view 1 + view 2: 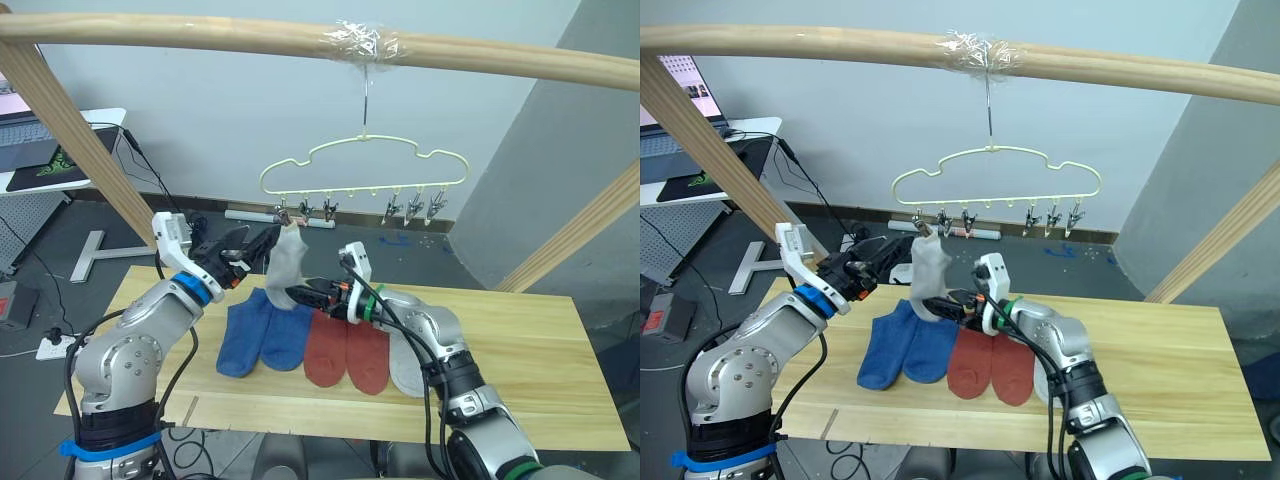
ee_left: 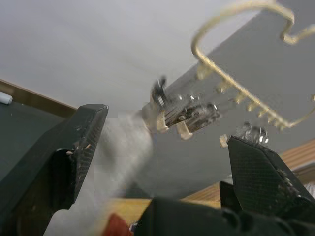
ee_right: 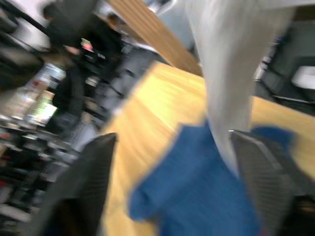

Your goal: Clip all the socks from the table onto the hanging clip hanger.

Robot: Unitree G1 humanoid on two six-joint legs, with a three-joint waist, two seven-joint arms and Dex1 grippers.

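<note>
A light grey sock (image 1: 285,258) hangs from the leftmost clip (image 2: 173,111) of the pale yellow-green clip hanger (image 1: 365,165). My left gripper (image 1: 257,243) is open just left of that clip, its fingers (image 2: 74,147) spread wide beside the sock's top. My right gripper (image 1: 300,296) is open at the sock's lower end, which dangles between its fingers (image 3: 93,172). On the table (image 1: 540,380) lie two blue socks (image 1: 260,335), two rust-red socks (image 1: 346,352) and one light grey sock (image 1: 405,368) partly hidden by my right arm.
The hanger hooks over a thick wooden bar (image 1: 200,35) held by slanted wooden posts (image 1: 70,130) on both sides. Several other clips (image 1: 412,208) on the hanger hold nothing. A desk with a laptop (image 1: 40,150) stands at the back left, with cables on the floor.
</note>
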